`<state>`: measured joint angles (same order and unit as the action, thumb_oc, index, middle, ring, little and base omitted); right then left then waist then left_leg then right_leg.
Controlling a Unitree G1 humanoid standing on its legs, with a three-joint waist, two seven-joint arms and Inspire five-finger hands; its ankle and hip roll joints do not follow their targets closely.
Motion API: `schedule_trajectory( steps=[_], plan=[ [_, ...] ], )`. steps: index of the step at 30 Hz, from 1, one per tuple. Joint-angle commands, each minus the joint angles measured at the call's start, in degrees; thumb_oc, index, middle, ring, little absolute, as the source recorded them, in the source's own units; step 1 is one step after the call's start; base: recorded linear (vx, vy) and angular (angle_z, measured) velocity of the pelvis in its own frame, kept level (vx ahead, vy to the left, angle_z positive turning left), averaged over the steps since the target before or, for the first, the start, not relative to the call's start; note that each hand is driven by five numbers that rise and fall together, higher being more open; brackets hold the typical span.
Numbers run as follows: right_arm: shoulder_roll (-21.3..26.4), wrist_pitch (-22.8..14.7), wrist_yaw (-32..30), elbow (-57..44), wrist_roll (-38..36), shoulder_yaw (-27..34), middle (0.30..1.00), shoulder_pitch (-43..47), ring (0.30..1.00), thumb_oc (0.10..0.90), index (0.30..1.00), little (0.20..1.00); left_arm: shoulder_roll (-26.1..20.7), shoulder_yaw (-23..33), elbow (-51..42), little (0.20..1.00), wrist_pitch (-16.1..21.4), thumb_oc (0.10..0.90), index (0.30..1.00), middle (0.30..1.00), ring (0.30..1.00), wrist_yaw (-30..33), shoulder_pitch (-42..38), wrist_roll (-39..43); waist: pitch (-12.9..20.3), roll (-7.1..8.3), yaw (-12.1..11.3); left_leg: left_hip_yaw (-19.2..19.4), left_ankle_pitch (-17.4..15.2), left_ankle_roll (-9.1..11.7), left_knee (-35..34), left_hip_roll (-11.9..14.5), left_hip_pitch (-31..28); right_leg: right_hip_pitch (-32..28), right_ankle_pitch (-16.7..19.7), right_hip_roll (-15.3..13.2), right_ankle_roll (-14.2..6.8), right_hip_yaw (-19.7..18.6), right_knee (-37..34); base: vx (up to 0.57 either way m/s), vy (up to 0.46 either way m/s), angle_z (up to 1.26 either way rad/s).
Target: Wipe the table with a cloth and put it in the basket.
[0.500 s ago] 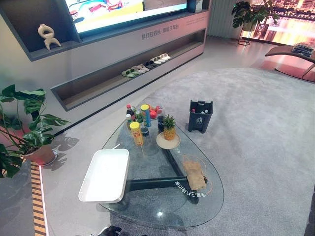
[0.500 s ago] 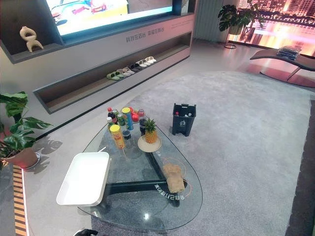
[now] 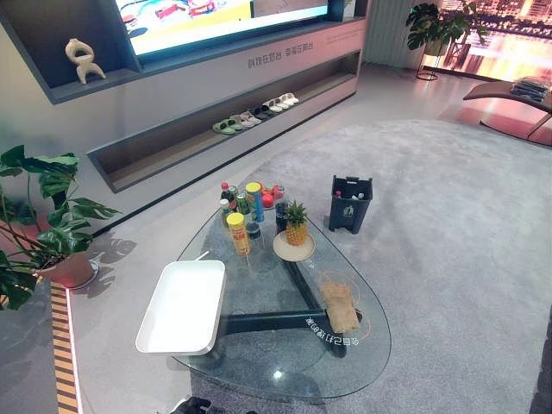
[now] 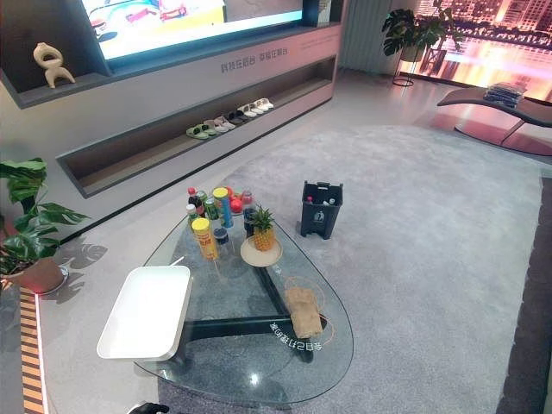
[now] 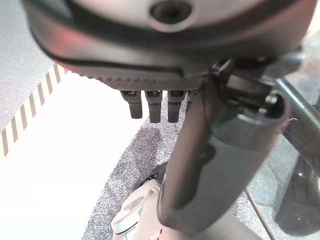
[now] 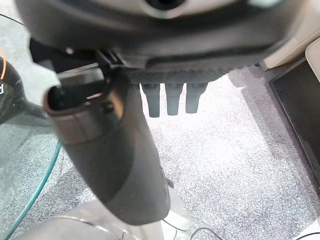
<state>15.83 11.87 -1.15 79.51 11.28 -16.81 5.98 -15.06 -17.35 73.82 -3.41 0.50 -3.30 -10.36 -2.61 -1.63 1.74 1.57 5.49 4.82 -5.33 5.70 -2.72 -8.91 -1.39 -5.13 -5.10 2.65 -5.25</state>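
Left robot hand [image 5: 152,106] and right robot hand [image 6: 172,102] hang wide, empty; cloth [image 3: 341,304] lies at 4 o'clock on the glass worktop [image 3: 285,373], grey carpet [image 3: 448,216] around.

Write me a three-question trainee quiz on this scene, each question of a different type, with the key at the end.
1. True or false: the tan cloth lies inside the white tray.
2. Multiple choice: the pineapple stands on A) the tan cloth, B) a round plate on the glass table, C) the white tray.
3. Fill in the blank: the dark basket stands on the ____, beyond the far side of the table.

Key
1. False: the cloth lies on the glass, apart from the tray.
2. B.
3. carpet.
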Motion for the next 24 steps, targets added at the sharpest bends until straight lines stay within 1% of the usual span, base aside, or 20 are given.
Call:
schedule_trajectory(
  steps=[1, 18, 24],
  plan=[
    [0.65, 0.08, -0.52, 2.55, 1.67, -0.85, 0.900, 3.17, 0.900, 0.800, 0.900, 0.900, -0.30, -0.58, 3.44, 0.900, 0.10, 0.800, 0.900, 0.900, 0.900, 0.38, -4.92, -0.10, -2.50, 1.26, -1.49, 1.24, -8.13, -1.39, 0.33, -2.86, -3.51, 2.27, 0.99, -0.55, -1.10, 2.61, 0.25, 0.00, 0.000, 0.00],
    [1.41, -0.07, -1.07, 3.16, -0.04, 0.34, 0.900, 3.54, 0.900, 0.800, 0.900, 0.900, -0.54, -0.31, 3.59, 0.900, -0.04, 0.800, 0.900, 0.900, 0.900, 0.27, -4.76, 0.39, -2.83, 0.79, -1.38, 0.70, -8.17, -1.40, 0.33, -3.03, -3.66, 1.99, 0.76, -0.60, -0.96, 2.69, 0.25, 0.00, 0.000, 0.00],
    [2.06, 0.78, -1.52, 3.39, -0.30, 1.29, 0.900, 3.15, 0.900, 0.800, 0.900, 0.900, -0.60, 0.64, 3.79, 0.900, -0.12, 0.800, 0.900, 0.900, 0.900, 0.93, -4.15, 1.37, -3.24, 0.71, -1.41, 0.37, -7.93, -1.31, 0.33, -3.09, -3.53, 2.09, 0.89, -0.34, -0.93, 2.41, 0.25, 0.01, -0.002, 0.00]
  ],
)
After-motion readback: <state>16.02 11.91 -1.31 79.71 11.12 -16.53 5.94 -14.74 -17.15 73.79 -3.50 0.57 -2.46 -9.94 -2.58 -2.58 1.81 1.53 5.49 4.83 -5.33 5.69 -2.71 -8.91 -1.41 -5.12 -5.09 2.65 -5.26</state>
